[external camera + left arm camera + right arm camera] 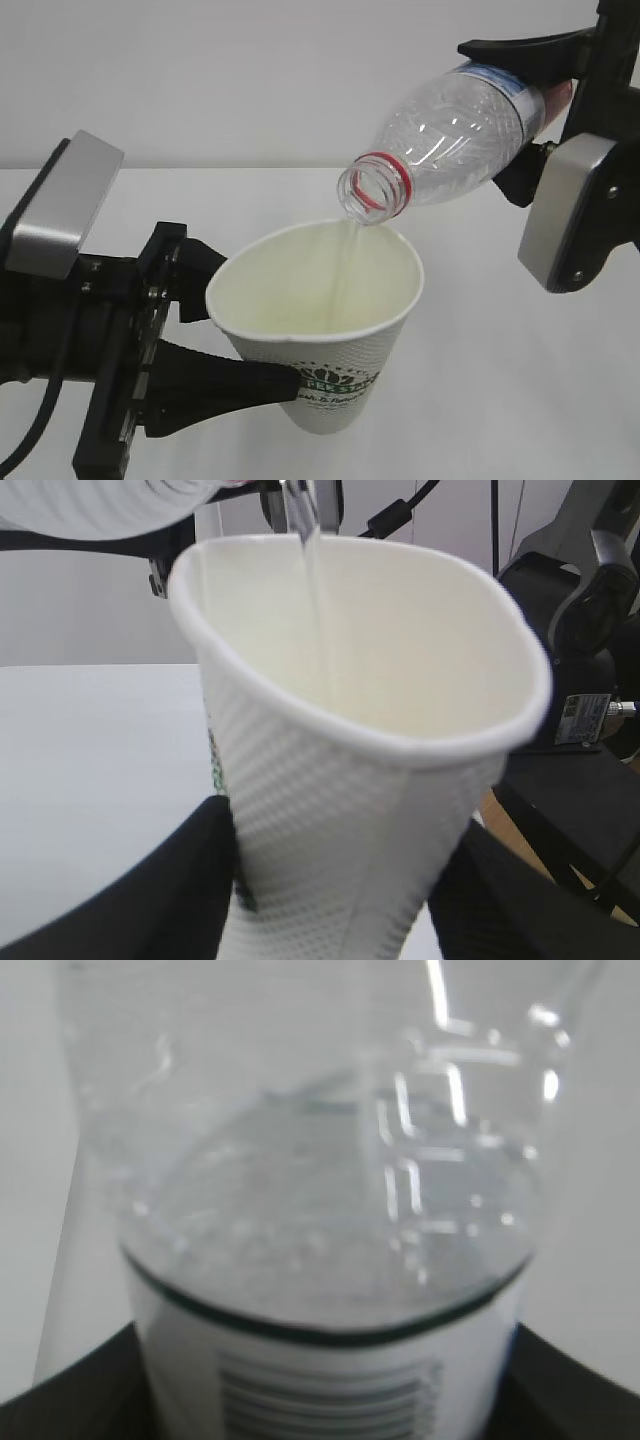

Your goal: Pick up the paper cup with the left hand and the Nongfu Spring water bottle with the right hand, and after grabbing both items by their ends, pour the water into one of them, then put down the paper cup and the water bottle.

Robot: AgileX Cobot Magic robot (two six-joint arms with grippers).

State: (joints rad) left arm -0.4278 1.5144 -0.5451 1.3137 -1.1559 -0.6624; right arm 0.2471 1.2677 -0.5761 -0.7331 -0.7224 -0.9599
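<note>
- Your left hand [255,335] has its jaws clamped on the middle of the paper cup's wall, one jaw at each side; the cup hangs clear of the table [250,200].
- The cup leans outward from that hand, its rim squeezed a little oval, mouth up and toward the bottle, long axis tilted off upright.
- Your right hand [535,115] grasps the Nongfu Spring water bottle [450,130] at its labelled bottom end.
- The bottle's long axis slopes down and away from that hand, its open neck just above the cup's far rim.
- The water [315,590] falls in a thin stream into the cup, so you are mid-pour.
- Next, I judge, tip the bottle back upright, then lower both to the table and release.
</note>
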